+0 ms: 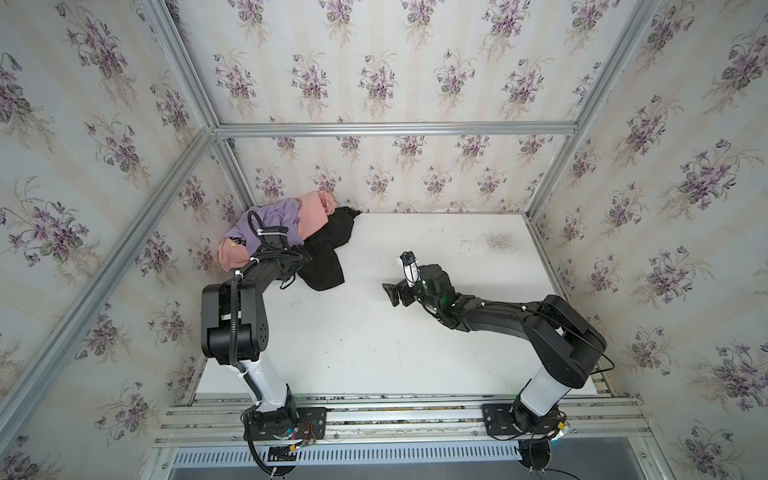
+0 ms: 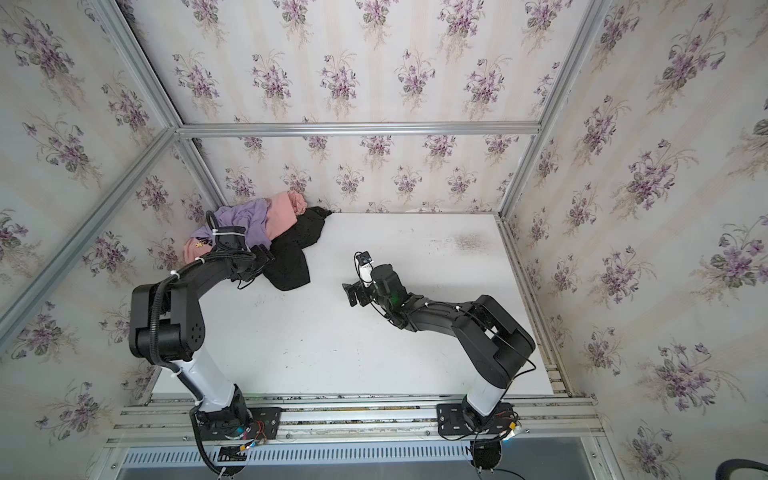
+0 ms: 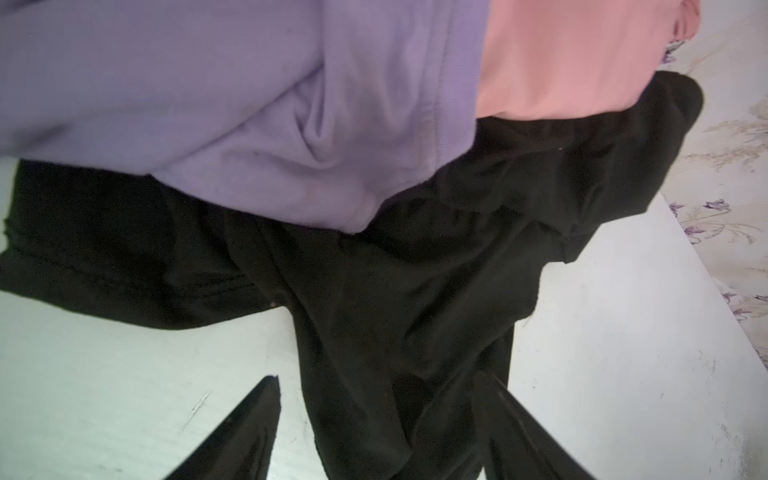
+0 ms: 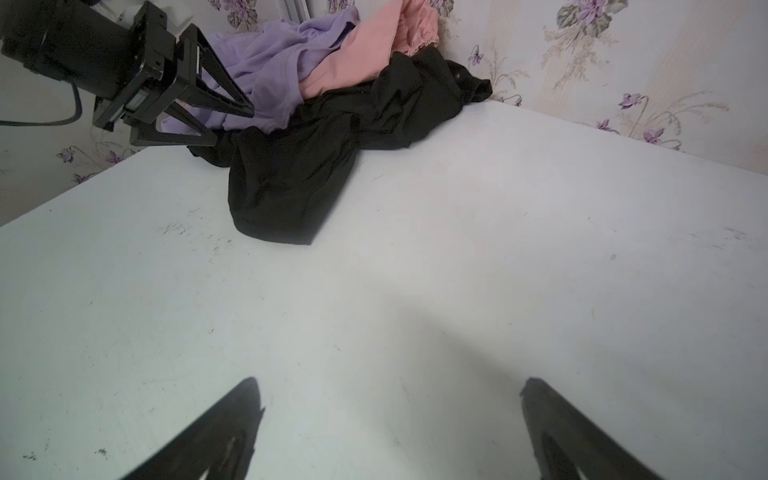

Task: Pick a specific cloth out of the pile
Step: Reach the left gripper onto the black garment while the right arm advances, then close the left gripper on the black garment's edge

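Note:
The pile sits in the table's far left corner: a lilac garment [image 1: 278, 216] [image 3: 249, 104] and a salmon-pink garment [image 1: 313, 214] [image 4: 357, 54] lie on top. The cloth [image 1: 328, 253] [image 2: 291, 257] [image 4: 291, 187], black and matte, spreads out from under them toward the table's middle. My left gripper [image 3: 378, 380] [image 4: 232, 124] is low at the pile's near edge, open, its jaws straddling a fold of the cloth [image 3: 374, 311]. One finger touches the fabric; bare table shows beside the other. My right gripper [image 1: 392, 293] [image 4: 386, 382] hovers open over bare table, empty, well right of the cloth.
The white table [image 1: 415, 353] is closed in by floral-papered walls [image 1: 374, 178] at the back and on both sides, with aluminium frame posts [image 1: 232, 174] in the corners. A metal rail [image 1: 395, 411] carrying both arm bases runs along the front edge.

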Robot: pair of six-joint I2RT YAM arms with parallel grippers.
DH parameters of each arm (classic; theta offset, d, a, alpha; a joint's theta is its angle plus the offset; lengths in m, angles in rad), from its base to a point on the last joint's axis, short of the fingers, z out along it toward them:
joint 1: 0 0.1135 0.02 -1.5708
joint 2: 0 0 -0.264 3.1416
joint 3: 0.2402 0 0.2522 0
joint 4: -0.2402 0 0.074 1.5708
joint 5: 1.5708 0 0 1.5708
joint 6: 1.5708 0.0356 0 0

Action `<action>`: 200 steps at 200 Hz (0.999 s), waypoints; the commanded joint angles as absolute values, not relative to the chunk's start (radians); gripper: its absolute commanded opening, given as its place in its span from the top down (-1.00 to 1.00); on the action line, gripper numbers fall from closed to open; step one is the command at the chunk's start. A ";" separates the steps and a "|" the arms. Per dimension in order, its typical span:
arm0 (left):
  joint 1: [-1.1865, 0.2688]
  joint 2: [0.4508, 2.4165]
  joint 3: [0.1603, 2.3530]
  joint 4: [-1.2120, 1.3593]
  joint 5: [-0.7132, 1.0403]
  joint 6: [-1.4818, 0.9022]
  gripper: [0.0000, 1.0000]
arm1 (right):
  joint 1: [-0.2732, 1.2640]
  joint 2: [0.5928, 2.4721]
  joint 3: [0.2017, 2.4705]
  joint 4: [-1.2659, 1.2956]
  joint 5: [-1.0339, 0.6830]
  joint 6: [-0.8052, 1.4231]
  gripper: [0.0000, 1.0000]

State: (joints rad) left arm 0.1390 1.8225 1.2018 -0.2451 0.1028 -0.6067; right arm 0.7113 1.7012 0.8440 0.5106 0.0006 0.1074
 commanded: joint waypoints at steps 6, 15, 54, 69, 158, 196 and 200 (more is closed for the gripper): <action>0.155 1.853 1.222 -0.265 0.133 -0.645 -0.46 | 0.713 1.742 0.873 0.569 -0.076 0.087 -1.00; 0.159 1.864 1.227 -0.265 0.141 -0.650 -0.45 | 0.714 1.760 0.883 0.583 -0.100 0.084 -1.00; 0.171 1.910 1.248 -0.265 0.163 -0.659 -0.29 | 0.733 1.826 0.950 0.582 -0.153 0.061 -1.00; 0.172 1.930 1.260 -0.271 0.175 -0.660 -0.18 | 0.743 1.844 0.972 0.575 -0.161 0.052 -1.00; 0.183 1.983 1.305 -0.279 0.195 -0.638 0.45 | 0.754 1.878 0.965 0.593 -0.163 0.041 -1.00; 0.183 1.994 1.310 -0.278 0.211 -0.637 0.64 | 0.755 1.881 0.957 0.596 -0.155 0.038 -1.00; 0.183 1.995 1.310 -0.279 0.213 -0.639 0.64 | 0.755 1.881 0.956 0.600 -0.155 0.038 -1.00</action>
State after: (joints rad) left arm 0.1818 1.9896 1.3025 -0.2729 0.1928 -0.6434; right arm 0.7536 1.8782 0.9600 0.5617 -0.1555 0.0441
